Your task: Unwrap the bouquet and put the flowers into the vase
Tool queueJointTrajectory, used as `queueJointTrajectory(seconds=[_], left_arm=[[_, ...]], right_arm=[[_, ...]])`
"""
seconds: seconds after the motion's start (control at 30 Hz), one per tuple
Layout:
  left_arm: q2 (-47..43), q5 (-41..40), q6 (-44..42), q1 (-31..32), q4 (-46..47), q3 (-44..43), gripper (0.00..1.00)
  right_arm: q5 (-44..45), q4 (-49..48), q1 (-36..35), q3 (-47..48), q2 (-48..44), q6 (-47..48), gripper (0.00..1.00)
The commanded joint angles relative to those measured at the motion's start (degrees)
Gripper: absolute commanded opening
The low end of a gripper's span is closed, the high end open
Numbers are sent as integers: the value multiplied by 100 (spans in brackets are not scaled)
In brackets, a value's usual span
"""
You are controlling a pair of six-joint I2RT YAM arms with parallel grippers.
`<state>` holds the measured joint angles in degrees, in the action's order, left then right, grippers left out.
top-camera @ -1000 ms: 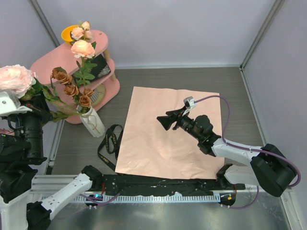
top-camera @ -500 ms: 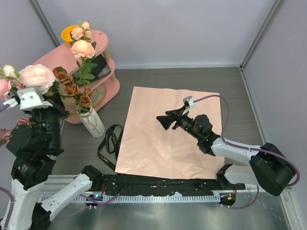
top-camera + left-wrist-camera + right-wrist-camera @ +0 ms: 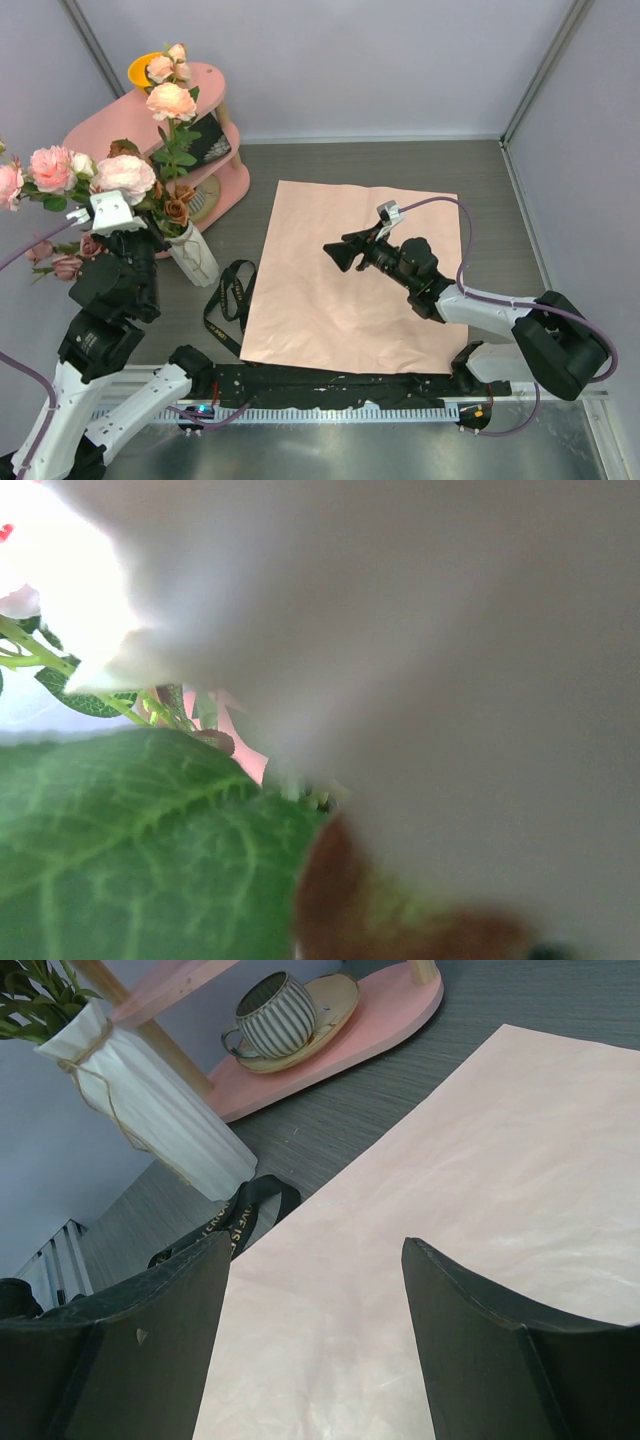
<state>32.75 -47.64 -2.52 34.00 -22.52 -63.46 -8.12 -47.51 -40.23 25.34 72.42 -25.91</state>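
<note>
Flowers (image 3: 125, 178), clamped in the left jaws, have swung in from the left edge into the vase (image 3: 195, 260); release should follow. Right jaws hang open, empty, above the paper sheet (image 3: 300, 300).

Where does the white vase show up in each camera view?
Top external: vase left of centre, by the pink shelf.
Left wrist: not in it; flowers block the lens.
Right wrist: upper left.
Shared landmark: black ribbon lying next to the vase, in top and right wrist views.
</note>
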Motion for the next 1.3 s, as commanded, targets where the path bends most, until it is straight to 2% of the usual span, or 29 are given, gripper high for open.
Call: queueJointTrajectory(seconds=[0.0, 0.1, 0.13, 0.23, 0.37, 0.4, 0.43, 0.63, 0.73, 0.77, 0.8, 0.87, 0.93, 1.0, 1.1, 1.17, 1.27], left_arm=[[-41, -105, 419, -16, -76, 167, 20], [-58, -167, 769, -16, -400, 211, 41], [-67, -123, 901, -16, -506, 177, 52], [-85, 0, 1437, -16, -989, 36, 72], [-6, 701, 2106, -16, -1842, -464, 80], [12, 825, 2203, -7, -2200, -587, 86], [47, 931, 2412, -16, -2378, -823, 97], [170, 1756, 3257, -16, -3811, -1799, 100], [109, 2547, 3618, -7, -4023, -2213, 100], [82, 2749, 3767, -7, -4006, -2301, 100], [47, 2986, 3829, -7, -3910, -2389, 100], [56, 3584, 3908, -7, -3813, -2714, 100], [169, 4023, 3891, -7, -3663, -3126, 100], [388, 4200, 3804, -7, -3480, -3521, 100], [818, 4674, 3663, -7, -3049, -3892, 100], [1091, 5313, 3593, -7, -2620, -4024, 100], [1689, 5860, 3540, -7, -2110, -4279, 100]], right_arm=[[-102, -268, -3, 278, 26, -63, 75], [-59, -250, -3, 243, -88, -37, 75], [-32, -250, 6, 217, -105, -37, 75], [3, -250, -11, 208, -79, -45, 75], [-119, -277, -3, 295, 35, -98, 75], [-120, -225, -3, 304, 61, -90, 75], [-111, -172, -3, 339, 61, -81, 75], [29, 83, -3, 462, 184, -98, 75], [730, 548, -3, 611, 246, -186, 75], [1098, 1054, -3, 690, 246, -212, 75], [1902, 1390, -3, 787, 229, -256, 76], [2715, 2371, -3, 1147, 185, -248, 77], [3671, 2876, -3, 1428, 123, -160, 77], [4262, 3378, -3, 1630, -61, -125, 79], [4599, 4098, -3, 1999, -543, -142, 80], [4592, 4711, -3, 2272, -1016, 33, 81], [4574, 5521, -3, 2852, -1589, 340, 82]])
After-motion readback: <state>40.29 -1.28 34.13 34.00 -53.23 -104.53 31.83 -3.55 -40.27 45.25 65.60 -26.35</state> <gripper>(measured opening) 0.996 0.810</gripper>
